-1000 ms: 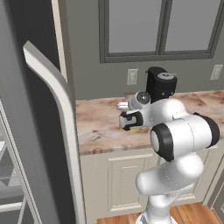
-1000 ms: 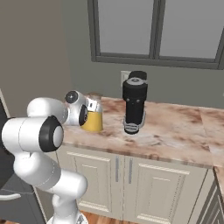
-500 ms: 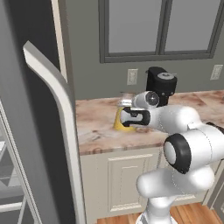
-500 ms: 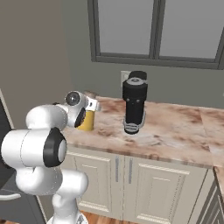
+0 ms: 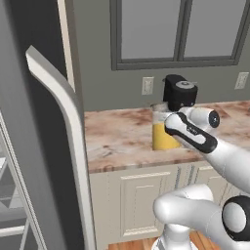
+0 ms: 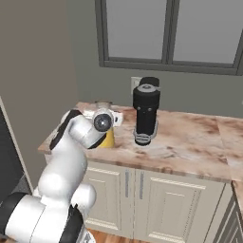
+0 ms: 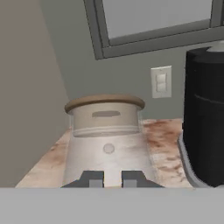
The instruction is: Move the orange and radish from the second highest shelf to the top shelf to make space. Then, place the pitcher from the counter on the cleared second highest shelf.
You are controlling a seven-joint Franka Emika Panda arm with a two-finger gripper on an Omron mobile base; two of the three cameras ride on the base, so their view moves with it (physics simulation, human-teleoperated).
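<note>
Gripping the pitcher on the counter, beside the coffee machine.
My gripper has its 2 fingers drawn close together against the pitcher's near wall, high on the body; I judge them clamped on it, though the contact itself is hidden. The pitcher stands upright directly ahead of my hand, its lid above my fingertips. Risks: such a high, narrow hold may let the tall jug tip or slip on lifting, and a wide swing could knock the coffee machine just beside it.
</note>
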